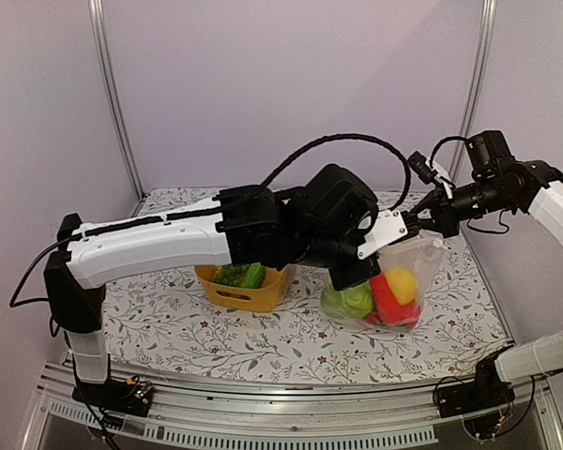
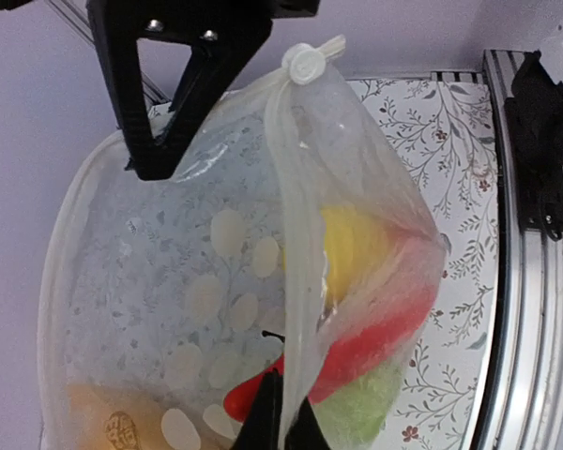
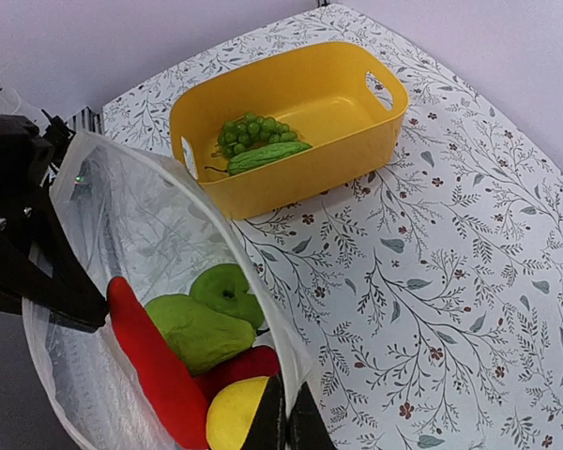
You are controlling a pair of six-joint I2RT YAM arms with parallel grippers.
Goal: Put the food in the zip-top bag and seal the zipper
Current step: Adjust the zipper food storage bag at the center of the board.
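Observation:
The clear zip-top bag [image 1: 422, 267] hangs open-mouthed between both grippers, its bottom on the table. Inside are a green apple [image 3: 227, 292], a green pear [image 3: 195, 330], a red pepper [image 3: 155, 370] and a yellow lemon [image 3: 233, 412]. My left gripper [image 2: 281, 422] is shut on the bag's zipper strip [image 2: 296, 244], which has a white slider [image 2: 305, 64] at its far end. My right gripper [image 3: 286, 427] is shut on the bag's rim next to the lemon. In the top view the left gripper [image 1: 358, 272] and right gripper [image 1: 420, 225] hold opposite sides of the mouth.
A yellow basket [image 3: 357, 141] stands on the floral tablecloth left of the bag, holding green grapes [image 3: 249, 131] and a green cucumber-like vegetable [image 3: 267, 155]. It also shows in the top view [image 1: 239, 292] under the left arm. A metal rail [image 2: 535, 309] runs along the table's edge.

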